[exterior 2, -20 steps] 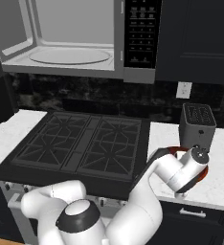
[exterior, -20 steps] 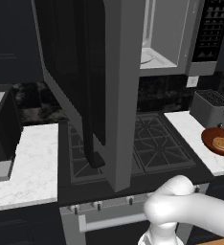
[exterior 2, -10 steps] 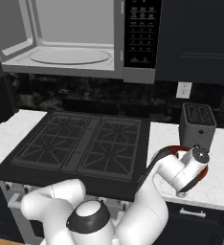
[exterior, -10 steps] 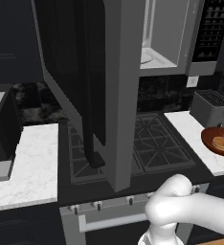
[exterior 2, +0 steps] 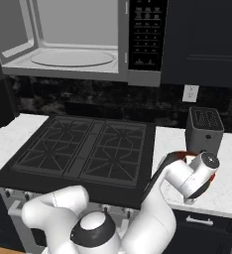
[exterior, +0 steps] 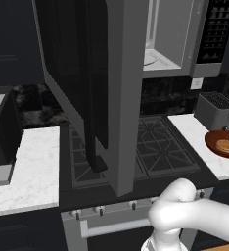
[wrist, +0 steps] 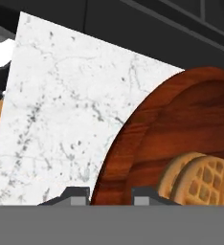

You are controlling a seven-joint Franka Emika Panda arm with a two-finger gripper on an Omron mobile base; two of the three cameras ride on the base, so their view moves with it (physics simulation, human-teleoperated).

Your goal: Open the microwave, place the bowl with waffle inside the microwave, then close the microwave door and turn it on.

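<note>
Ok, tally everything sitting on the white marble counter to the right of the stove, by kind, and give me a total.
Toaster: 1
Bowl: 1, its rim between the fingertips of the gripper
Waffle: 1, lying in the bowl
Total: 3

A: Any writing you can read anywhere?
B: None. The microwave [exterior 2: 88,44] keypad strip [exterior 2: 145,34] has rows of small pale marks, too tiny to make out.
A: Brand names, numbers?
B: Nothing legible.
</note>
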